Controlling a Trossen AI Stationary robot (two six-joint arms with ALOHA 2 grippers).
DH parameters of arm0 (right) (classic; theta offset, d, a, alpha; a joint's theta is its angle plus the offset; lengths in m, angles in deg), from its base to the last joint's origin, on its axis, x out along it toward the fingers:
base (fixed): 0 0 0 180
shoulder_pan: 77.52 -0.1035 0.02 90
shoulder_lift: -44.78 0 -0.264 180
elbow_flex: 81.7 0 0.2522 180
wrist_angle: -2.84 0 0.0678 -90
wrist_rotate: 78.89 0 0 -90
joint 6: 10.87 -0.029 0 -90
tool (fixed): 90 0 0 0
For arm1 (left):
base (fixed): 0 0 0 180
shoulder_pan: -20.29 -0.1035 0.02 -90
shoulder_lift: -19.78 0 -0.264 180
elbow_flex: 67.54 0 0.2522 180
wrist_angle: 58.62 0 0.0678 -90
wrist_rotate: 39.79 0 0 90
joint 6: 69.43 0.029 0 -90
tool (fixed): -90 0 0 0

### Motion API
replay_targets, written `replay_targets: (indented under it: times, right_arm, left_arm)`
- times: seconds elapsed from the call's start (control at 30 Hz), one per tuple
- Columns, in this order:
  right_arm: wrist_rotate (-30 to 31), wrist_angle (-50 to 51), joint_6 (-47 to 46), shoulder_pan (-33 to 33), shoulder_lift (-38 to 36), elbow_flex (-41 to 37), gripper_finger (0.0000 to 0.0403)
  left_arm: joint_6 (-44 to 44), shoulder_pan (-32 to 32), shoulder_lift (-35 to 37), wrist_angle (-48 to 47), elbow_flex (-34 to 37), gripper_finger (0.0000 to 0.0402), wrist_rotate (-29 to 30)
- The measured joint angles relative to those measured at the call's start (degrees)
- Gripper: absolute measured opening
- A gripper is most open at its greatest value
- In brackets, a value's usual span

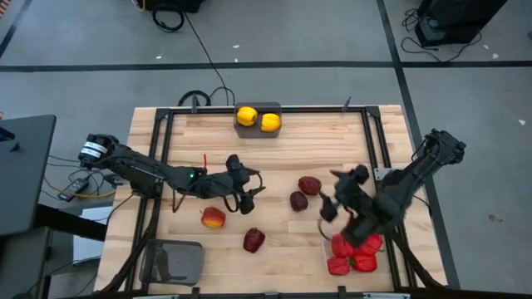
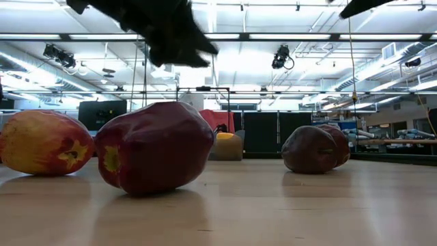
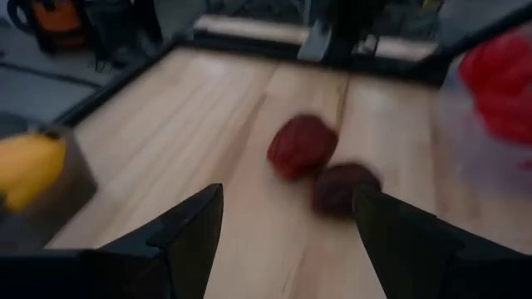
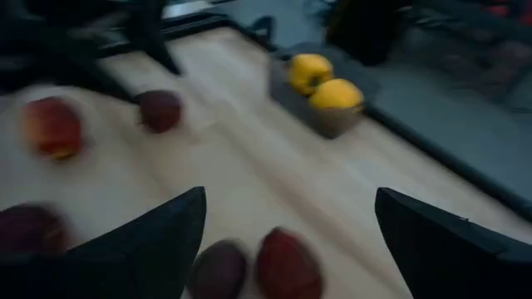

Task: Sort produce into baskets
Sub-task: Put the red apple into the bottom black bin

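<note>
Two yellow fruits (image 1: pixel 258 119) lie in a dark grey basket (image 1: pixel 259 131) at the far edge. Several red peppers (image 1: pixel 353 253) fill the clear basket (image 1: pixel 326 242) at the near right. A red-orange apple (image 1: pixel 213 218) and a maroon one (image 1: pixel 253 240) rest on the table, and two more maroon fruits (image 1: pixel 304 193) rest at mid-table. My left gripper (image 1: pixel 248 198) is open above the table, pointing at those two fruits (image 3: pixel 302 145). My right gripper (image 1: pixel 332 199) is open just right of them (image 4: pixel 287 262). Neither gripper holds anything.
A second dark grey basket (image 1: pixel 174 262) stands at the near left corner. A black frame (image 1: pixel 162 149) runs along the table's sides and far edge. Bare wood lies between the far basket and the loose fruits.
</note>
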Motion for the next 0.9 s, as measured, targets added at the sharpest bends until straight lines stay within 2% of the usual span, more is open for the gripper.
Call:
replay_targets:
  times: [0.13, 0.23, 0.37, 0.47, 0.63, 0.77, 0.9]
  right_arm:
    - [1.0, -0.2, 5.1, 6.8, 0.0, 0.0, 0.0332]
    - [0.8, -1.0, 11.3, 10.8, 0.0, 0.0, 0.0312]
    - [-1.3, -9.2, 25.7, 15.2, -0.1, 0.0, 0.0288]
    - [-6.3, -17.9, 36.5, 18.8, -0.2, 0.0, 0.0271]
    - [-23.3, -27.7, 43.6, 24.4, -0.2, -0.1, 0.0249]
    - [-27.6, -32.7, 47.4, 27.4, -0.2, -1.5, 0.0245]
    - [-31.2, -41.4, 51.6, 29.5, -0.3, -6.4, 0.0249]
  left_arm:
    - [-0.5, 0.4, -0.1, 5.2, 0.0, 0.0274, -0.8]
    - [-0.1, 0.5, -0.1, 5.2, 0.0, 0.0274, -2.5]
    - [-0.4, -0.4, -0.1, 5.0, 0.0, 0.0274, -2.4]
    - [-0.5, -1.3, 1.2, 3.8, 0.0, 0.0273, -2.4]
    - [-6.1, -3.8, 9.2, -7.9, 0.0, 0.0273, -0.7]
    - [-9.8, -5.2, 14.8, -20.1, 0.0, 0.0273, 0.8]
    - [-14.6, -5.5, 15.7, -28.9, -0.1, 0.0273, 0.5]
